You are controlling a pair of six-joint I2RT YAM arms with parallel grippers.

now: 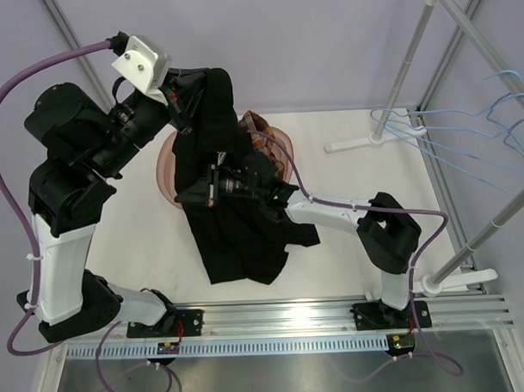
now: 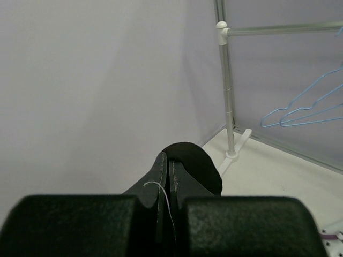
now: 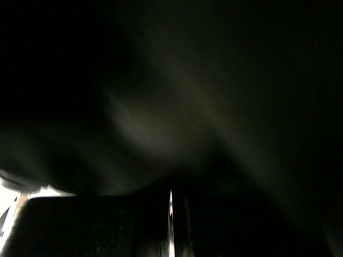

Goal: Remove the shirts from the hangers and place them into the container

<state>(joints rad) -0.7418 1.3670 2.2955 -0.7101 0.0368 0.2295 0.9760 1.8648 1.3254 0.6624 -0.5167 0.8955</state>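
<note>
The black shirt (image 1: 238,240) hangs in a long drape from my left gripper (image 1: 188,102), which is raised high and shut on its top fold (image 2: 195,160); the left gripper (image 2: 168,163) pinches the cloth between its fingers. My right gripper (image 1: 200,195) reaches across the front of the same shirt to its left edge and is shut, empty. Dark fabric (image 3: 161,107) fills the right wrist view. The plaid shirt (image 1: 261,131) lies in the pinkish container (image 1: 165,169), behind and partly under the black shirt. Light-blue hangers (image 1: 454,138) hang bare on the rack at the right.
A white rack stands at the right with a slanted pole (image 1: 404,79), a foot (image 1: 355,145) on the table and a near foot (image 1: 454,281). The rack upright (image 2: 228,80) and hangers (image 2: 308,104) show in the left wrist view. A metal rail (image 1: 283,318) runs along the near edge.
</note>
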